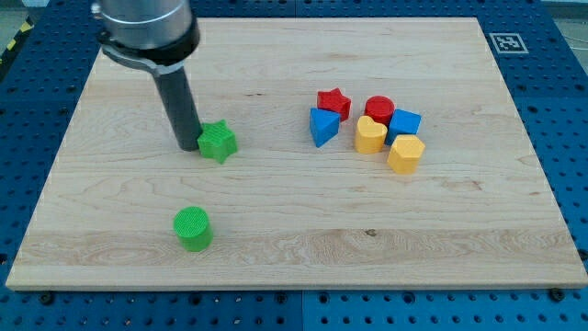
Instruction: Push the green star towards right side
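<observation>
The green star lies on the wooden board, left of the middle. My tip stands right at the star's left edge, touching or almost touching it. The dark rod rises from there toward the view's top left.
A green cylinder sits below the star, toward the view's bottom. To the view's right is a cluster: a red star, a blue triangle-like block, a red cylinder, a blue cube, and two yellow blocks.
</observation>
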`<state>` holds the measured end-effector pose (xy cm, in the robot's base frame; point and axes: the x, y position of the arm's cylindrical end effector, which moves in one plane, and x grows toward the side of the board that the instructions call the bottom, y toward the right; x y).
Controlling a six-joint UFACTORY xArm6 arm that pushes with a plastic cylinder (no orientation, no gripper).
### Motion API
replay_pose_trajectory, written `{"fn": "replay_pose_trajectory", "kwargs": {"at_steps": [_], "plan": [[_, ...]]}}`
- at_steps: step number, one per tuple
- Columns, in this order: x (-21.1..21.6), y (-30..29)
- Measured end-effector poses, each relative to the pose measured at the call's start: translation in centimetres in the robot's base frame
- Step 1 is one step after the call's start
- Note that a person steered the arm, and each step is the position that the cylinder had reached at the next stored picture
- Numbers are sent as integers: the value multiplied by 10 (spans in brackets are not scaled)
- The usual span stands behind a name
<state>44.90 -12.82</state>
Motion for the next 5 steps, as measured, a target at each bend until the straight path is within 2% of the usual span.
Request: {"fn": "replay_pose_trajectory", "kwargs": {"at_steps": [2,5], "plan": [[0,54],[0,90]]}}
